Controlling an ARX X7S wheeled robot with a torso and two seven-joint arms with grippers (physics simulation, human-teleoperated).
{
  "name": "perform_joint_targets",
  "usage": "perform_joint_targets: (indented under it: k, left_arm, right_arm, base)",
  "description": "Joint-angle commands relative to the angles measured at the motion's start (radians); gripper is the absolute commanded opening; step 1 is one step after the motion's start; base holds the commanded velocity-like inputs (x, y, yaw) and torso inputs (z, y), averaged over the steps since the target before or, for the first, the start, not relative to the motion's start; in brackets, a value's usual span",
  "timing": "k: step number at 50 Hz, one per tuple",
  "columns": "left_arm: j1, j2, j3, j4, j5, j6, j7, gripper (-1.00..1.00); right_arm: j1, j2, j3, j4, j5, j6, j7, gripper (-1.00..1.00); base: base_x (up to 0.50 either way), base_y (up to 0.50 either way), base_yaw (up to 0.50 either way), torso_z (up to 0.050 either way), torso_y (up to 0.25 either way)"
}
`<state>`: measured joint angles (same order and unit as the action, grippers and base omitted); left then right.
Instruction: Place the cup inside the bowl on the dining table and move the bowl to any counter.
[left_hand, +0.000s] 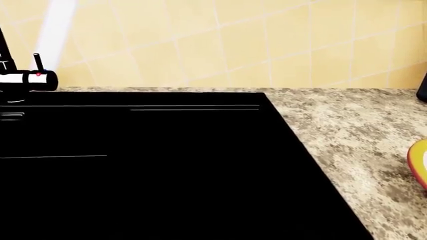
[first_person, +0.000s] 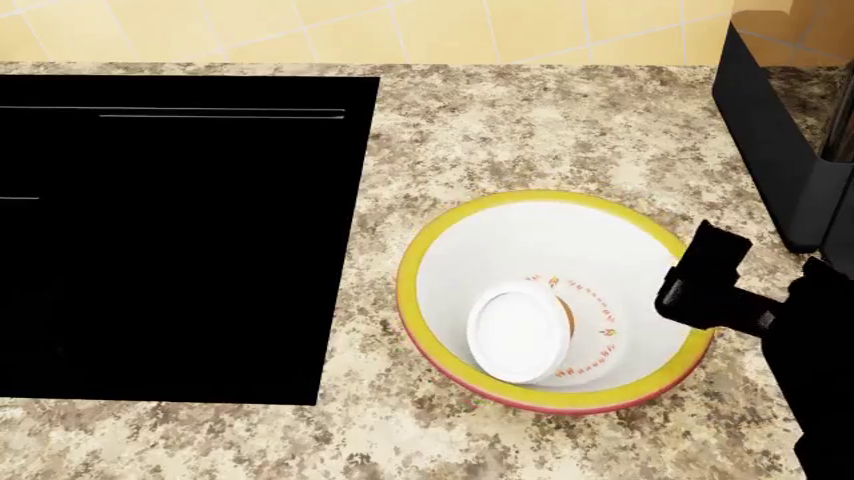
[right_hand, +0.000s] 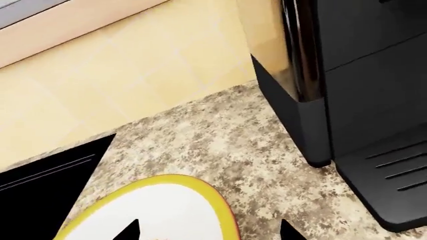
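Brown-beige speckled granite bench (first_person: 561, 130), I see my wide yellow-rimmed white bowl (first_person: 587, 235) between black inset panel (first_person: 160, 250) and black machine (first_person: 781, 130), white-lidded tan cup (first_person: 518, 333) inside it, right gripper (first_person: 705, 280) over its rim, grip unclear from my views.

You have one bowl (first_person: 554, 240) at about four o'clock on the counter (first_person: 534, 130), with one cup (first_person: 519, 333) inside it. There is one black inset panel (first_person: 174, 240) at nine o'clock, one dark appliance (first_person: 781, 130) at two o'clock, and one faucet (left_hand: 23, 77), seen only from the left wrist.
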<state>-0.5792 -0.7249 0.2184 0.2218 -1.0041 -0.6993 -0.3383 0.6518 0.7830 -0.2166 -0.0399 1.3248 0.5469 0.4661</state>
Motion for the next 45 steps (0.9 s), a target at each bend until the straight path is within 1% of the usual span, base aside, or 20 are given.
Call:
perform_joint_targets:
  k: [1,2,3,5,7,8,9,10,15,17,23,29,30,35,38,39,42,45]
  left_arm:
    - [-0.016,0.008,-0.006,-0.006,0.004,0.007,-0.013,1.00]
    - [-0.022,0.017,-0.005,-0.008,0.003,0.006,-0.018,1.00]
    - [-0.029,0.023,0.001,-0.011,0.008,0.005,-0.021,1.00]
    - [-0.044,0.029,0.007,-0.018,0.013,0.001,-0.022,1.00]
    - [-0.048,0.028,0.004,-0.021,0.010,-0.001,-0.025,1.00]
    - [-0.058,0.038,0.008,-0.034,0.011,-0.015,-0.048,1.00]
    - [-0.061,0.037,0.019,-0.033,0.027,-0.014,-0.050,1.00]
    - [-0.056,0.036,0.014,-0.033,0.018,-0.016,-0.050,1.00]
    - [-0.055,0.038,0.018,-0.015,0.012,-0.036,-0.081,1.00]
    - [-0.079,0.038,0.017,-0.003,0.003,-0.062,-0.111,1.00]
    - [-0.138,0.024,-0.001,0.018,-0.041,-0.112,-0.143,1.00]
    - [-0.252,0.030,0.013,0.020,-0.090,-0.196,-0.164,1.00]
    - [-0.274,0.040,0.009,0.006,-0.107,-0.207,-0.163,1.00]
    - [-0.363,0.073,0.062,-0.095,-0.057,-0.209,-0.108,1.00]
    - [-0.456,0.107,0.113,-0.197,0.011,-0.192,-0.056,1.00]
    - [-0.470,0.112,0.120,-0.210,0.020,-0.188,-0.049,1.00]
    - [-0.573,0.142,0.168,-0.288,0.080,-0.175,0.001,1.00]
    - [-0.616,0.157,0.181,-0.323,0.098,-0.172,0.013,1.00]
  right_arm:
    - [-0.084,0.060,-0.015,-0.120,-0.163,-0.129,-0.134,1.00]
    - [-0.095,0.069,-0.027,-0.132,-0.218,-0.154,-0.148,1.00]
    - [-0.100,0.075,-0.034,-0.139,-0.252,-0.157,-0.126,1.00]
    - [-0.120,0.086,-0.060,-0.162,-0.307,-0.178,-0.153,1.00]
    - [-0.117,0.106,-0.126,-0.180,-0.446,-0.196,-0.177,1.00]
    - [-0.136,0.102,-0.114,-0.182,-0.450,-0.238,-0.198,1.00]
    - [-0.148,0.093,-0.086,-0.180,-0.395,-0.252,-0.211,1.00]
    - [-0.146,0.105,-0.103,-0.192,-0.434,-0.257,-0.220,1.00]
    - [-0.143,0.120,-0.094,-0.219,-0.418,-0.250,-0.220,1.00]
    - [-0.110,0.134,-0.092,-0.247,-0.408,-0.219,-0.204,1.00]
    - [-0.004,0.127,-0.105,-0.254,-0.393,-0.141,-0.178,1.00]
    - [0.097,0.110,-0.100,-0.234,-0.352,-0.072,-0.147,1.00]
    - [0.108,0.092,-0.078,-0.213,-0.301,-0.062,-0.136,1.00]
    - [0.217,0.056,-0.117,-0.151,-0.328,-0.015,-0.153,1.00]
    - [0.303,0.031,-0.141,-0.106,-0.344,0.017,-0.173,1.00]
    - [0.313,0.027,-0.145,-0.096,-0.347,0.019,-0.179,1.00]
    - [0.390,-0.010,-0.172,-0.013,-0.391,0.012,-0.225,1.00]
    - [0.428,-0.030,-0.193,0.030,-0.414,0.011,-0.255,1.00]
  base:
    - [0.00,0.00,0.00,0.000,0.000]
    - [0.00,0.00,0.00,0.000,0.000]
    - [0.00,0.00,0.00,0.000,0.000]
    - [0.00,0.00,0.00,0.000,0.000]
    - [0.00,0.00,0.00,0.000,0.000]
    - [0.00,0.00,0.00,0.000,0.000]
    - [0.00,0.00,0.00,0.000,0.000]
    - [0.00,0.00,0.00,0.000,0.000]
    - [0.00,0.00,0.00,0.000,0.000]
    - [0.00,0.00,0.00,0.000,0.000]
    - [0.00,0.00,0.00,0.000,0.000]
    - [0.00,0.00,0.00,0.000,0.000]
    - [0.00,0.00,0.00,0.000,0.000]
    - [0.00,0.00,0.00,0.000,0.000]
    - [0.00,0.00,0.00,0.000,0.000]
    - [0.00,0.00,0.00,0.000,0.000]
    - [0.00,0.00,0.00,0.000,0.000]
    - [0.00,0.00,0.00,0.000,0.000]
